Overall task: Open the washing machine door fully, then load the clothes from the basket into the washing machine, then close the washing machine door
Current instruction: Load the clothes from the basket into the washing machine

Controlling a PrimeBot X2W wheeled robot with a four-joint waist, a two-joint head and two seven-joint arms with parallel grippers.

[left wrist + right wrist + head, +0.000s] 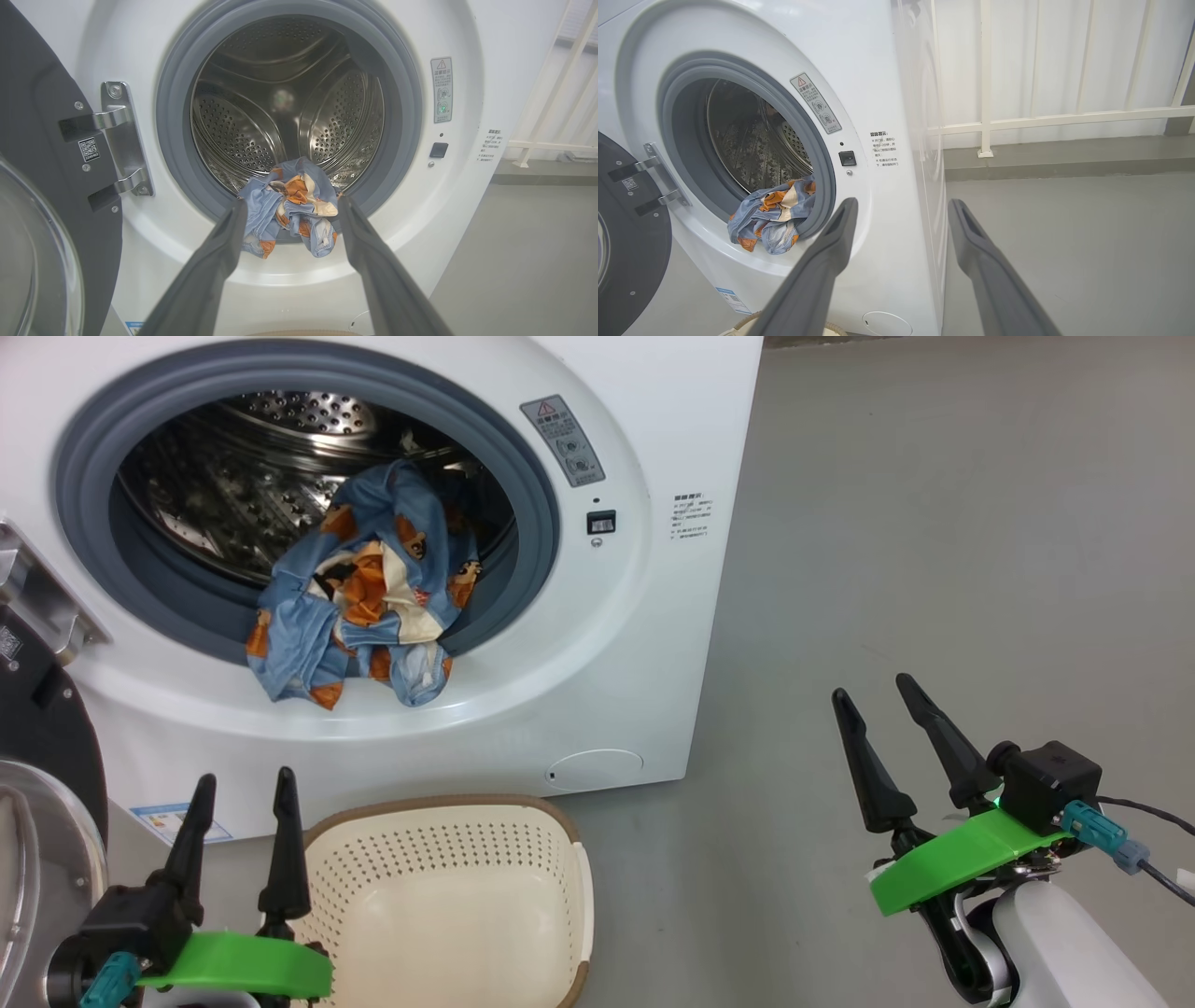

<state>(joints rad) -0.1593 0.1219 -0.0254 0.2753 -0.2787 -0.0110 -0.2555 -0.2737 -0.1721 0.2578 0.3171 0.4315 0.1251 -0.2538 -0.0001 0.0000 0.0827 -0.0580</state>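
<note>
The white washing machine [635,644] stands with its black-rimmed door [37,747] swung wide to the left. Blue clothes [364,602] with orange figures lie over the grey gasket lip, partly in the steel drum and partly hanging outside it; they also show in the left wrist view [289,214] and the right wrist view [773,217]. The cream basket [448,896] sits on the floor below the opening, with nothing inside it. My left gripper [243,789] is open at the basket's left rim. My right gripper [878,691] is open over the floor, right of the machine.
Grey floor [934,569] stretches to the right of the machine. A white railing [1041,116] and pale wall stand behind it in the right wrist view. The door hinge [121,140] is on the machine's left side.
</note>
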